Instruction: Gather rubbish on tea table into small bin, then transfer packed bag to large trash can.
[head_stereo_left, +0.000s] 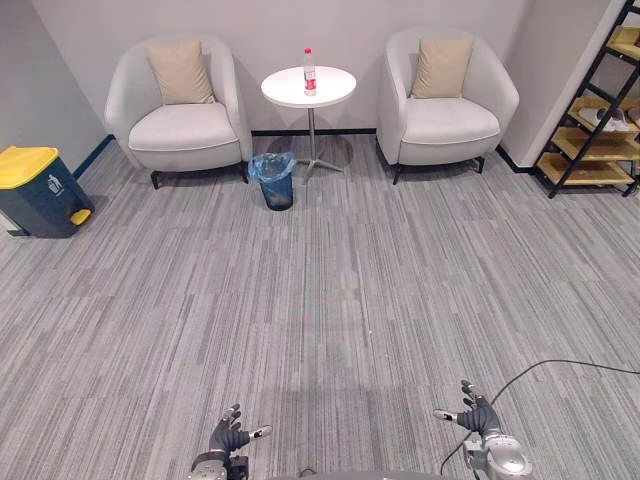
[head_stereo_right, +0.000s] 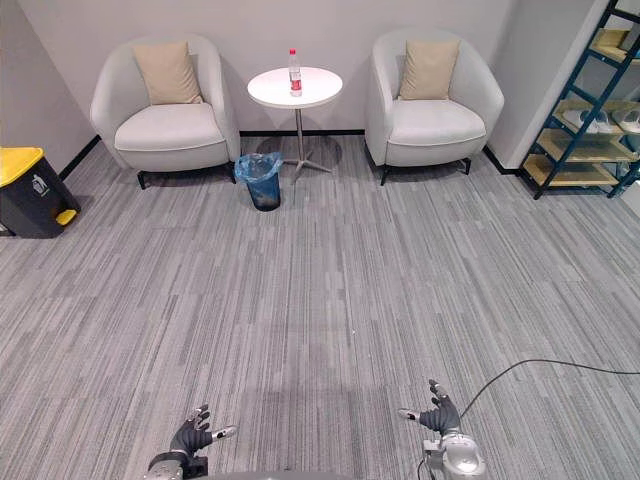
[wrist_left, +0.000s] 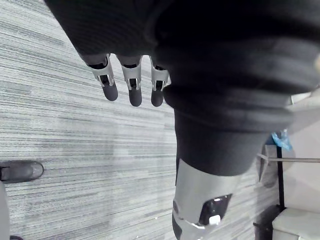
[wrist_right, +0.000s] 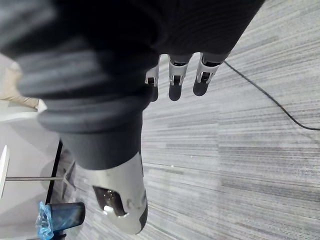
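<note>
The left hand (head_stereo_left: 229, 434) and the right hand (head_stereo_left: 478, 417) are hovering high over the grey carpet (head_stereo_left: 320, 300), fingers spreading straight and holding nothing. A plastic bottle (head_stereo_left: 309, 72) is standing upright on the round white desk (head_stereo_left: 335, 92), with the blue-bagged small bin (head_stereo_left: 273, 182) sitting near its foot. The yellow-lidded large trash can (head_stereo_left: 38, 190) is standing well apart, on the left.

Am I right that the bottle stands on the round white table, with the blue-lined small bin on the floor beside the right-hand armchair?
Not quite: the left eye view shows the small bin beside the left-hand armchair. The bottle does stand on the round white table.
</note>
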